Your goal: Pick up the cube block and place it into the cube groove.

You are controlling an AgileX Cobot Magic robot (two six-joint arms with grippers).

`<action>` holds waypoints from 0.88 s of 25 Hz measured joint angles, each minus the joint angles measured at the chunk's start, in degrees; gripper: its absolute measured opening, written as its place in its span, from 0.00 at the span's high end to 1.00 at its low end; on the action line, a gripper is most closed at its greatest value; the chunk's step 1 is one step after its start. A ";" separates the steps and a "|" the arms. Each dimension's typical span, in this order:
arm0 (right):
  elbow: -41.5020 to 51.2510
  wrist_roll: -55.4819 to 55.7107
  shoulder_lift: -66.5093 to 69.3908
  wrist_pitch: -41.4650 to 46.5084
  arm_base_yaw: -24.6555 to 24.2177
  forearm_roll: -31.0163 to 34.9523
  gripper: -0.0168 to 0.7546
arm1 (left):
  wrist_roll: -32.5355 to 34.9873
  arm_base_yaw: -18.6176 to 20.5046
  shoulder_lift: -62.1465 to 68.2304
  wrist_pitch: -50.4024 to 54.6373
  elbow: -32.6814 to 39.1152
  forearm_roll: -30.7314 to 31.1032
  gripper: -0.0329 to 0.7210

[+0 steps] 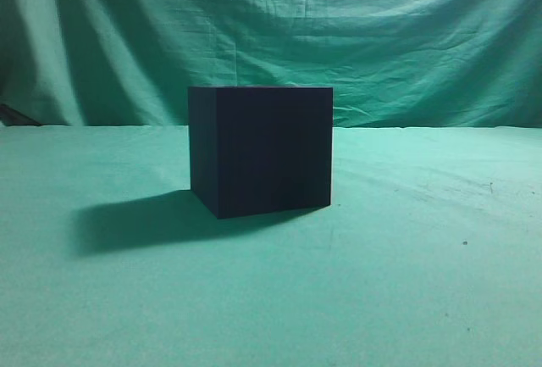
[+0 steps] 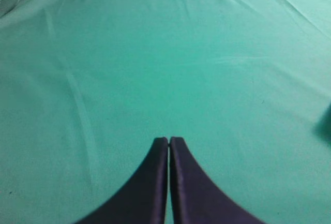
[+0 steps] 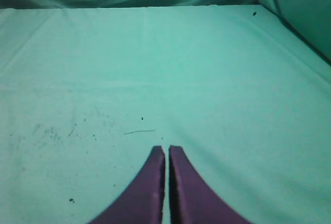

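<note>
The cube groove (image 1: 261, 151), a large near-black box with plain matte sides, stands on the green cloth in the middle of the exterior view. The small purple cube block is out of view in every frame. My left gripper (image 2: 169, 140) is shut and empty over bare green cloth in the left wrist view. My right gripper (image 3: 166, 149) is shut and empty over bare cloth in the right wrist view. Neither gripper nor arm shows in the exterior view.
A green cloth covers the table (image 1: 406, 257) and hangs as a backdrop (image 1: 339, 28) behind it. The box casts a shadow (image 1: 135, 219) to its left. A blurred dark patch (image 2: 326, 123) sits at the right edge of the left wrist view. Small specks dot the cloth (image 3: 67, 131).
</note>
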 joint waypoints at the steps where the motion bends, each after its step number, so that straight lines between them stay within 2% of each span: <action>1: 0.04 0.00 0.00 0.30 0.00 0.13 0.98 | 0.00 0.00 0.00 0.00 0.00 0.00 0.96; 22: 0.04 0.35 0.00 0.44 0.00 0.61 0.98 | 0.00 0.00 0.00 0.00 0.00 0.00 0.96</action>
